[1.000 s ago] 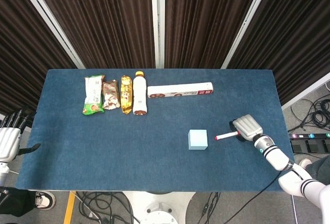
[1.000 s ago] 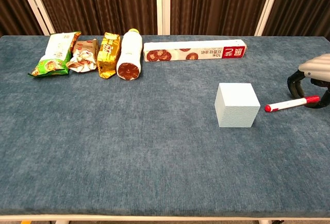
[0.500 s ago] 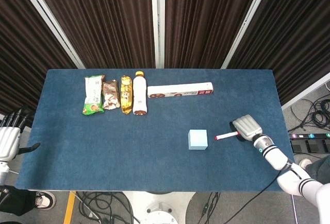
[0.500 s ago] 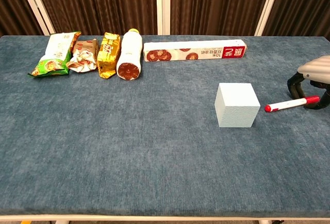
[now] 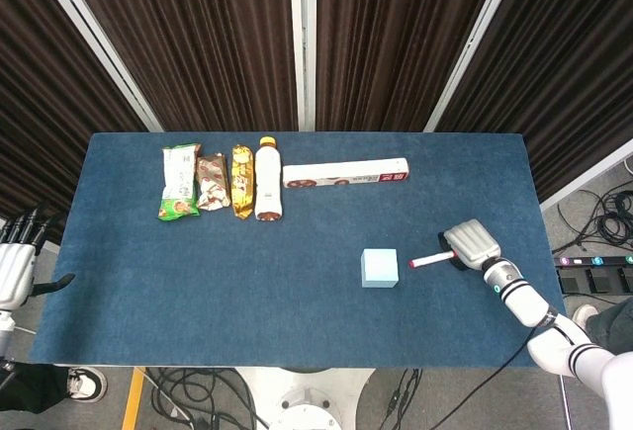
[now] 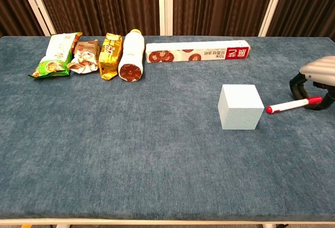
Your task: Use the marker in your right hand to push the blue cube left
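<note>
The pale blue cube rests on the blue table right of centre. My right hand holds a white marker with a red cap, lying nearly level and pointing left. The red tip sits just right of the cube with a small gap between them. My left hand hangs off the table's left edge, fingers apart, holding nothing; the chest view does not show it.
Along the back of the table lie a green snack bag, a brown packet, a gold packet, a bottle on its side and a long wrap box. Cables lie on the floor beyond the right edge.
My right hand has shifted slightly left, bringing the marker's tip closer to the cube. The cube has not moved. The left hand has barely moved at the frame's edge.
</note>
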{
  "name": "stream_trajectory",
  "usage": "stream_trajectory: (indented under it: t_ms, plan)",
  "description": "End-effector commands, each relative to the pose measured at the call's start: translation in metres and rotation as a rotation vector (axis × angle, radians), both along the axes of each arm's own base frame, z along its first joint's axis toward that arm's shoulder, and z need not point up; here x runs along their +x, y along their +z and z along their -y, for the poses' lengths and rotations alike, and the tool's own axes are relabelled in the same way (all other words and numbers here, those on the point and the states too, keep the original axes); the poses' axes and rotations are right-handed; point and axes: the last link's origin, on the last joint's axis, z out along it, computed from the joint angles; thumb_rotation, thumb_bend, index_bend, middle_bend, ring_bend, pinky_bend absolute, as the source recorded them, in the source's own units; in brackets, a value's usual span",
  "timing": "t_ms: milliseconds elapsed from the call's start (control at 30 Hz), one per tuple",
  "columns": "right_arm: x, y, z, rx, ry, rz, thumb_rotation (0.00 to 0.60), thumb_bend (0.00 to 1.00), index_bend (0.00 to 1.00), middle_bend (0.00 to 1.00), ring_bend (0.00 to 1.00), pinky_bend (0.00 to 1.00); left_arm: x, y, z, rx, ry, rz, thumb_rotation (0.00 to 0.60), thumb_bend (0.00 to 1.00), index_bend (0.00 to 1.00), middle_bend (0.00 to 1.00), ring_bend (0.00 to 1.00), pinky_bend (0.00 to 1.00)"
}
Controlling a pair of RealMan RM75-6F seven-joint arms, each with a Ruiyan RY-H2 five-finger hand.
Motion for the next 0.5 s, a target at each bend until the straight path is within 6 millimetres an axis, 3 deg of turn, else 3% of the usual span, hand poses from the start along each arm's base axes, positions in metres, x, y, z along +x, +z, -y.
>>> stream_trajectory:
  t_ms: [33,500]
  plan:
    - [0.001,0.002,0.001,-0.005,0.003,0.006,0.600,0.31,0.59,0.56,0.94,1.00,0.000,0.000,0.000,0.001,0.000,0.001,0.600,0.04,0.18,0.11,0.01,0.10]
    - [-0.001,0.025,-0.008,-0.045,-0.006,0.069,0.600,0.33,0.61,0.57,0.95,1.00,-0.001,0.001,0.000,0.008,0.006,0.001,0.600,0.04,0.18,0.11,0.01,0.10]
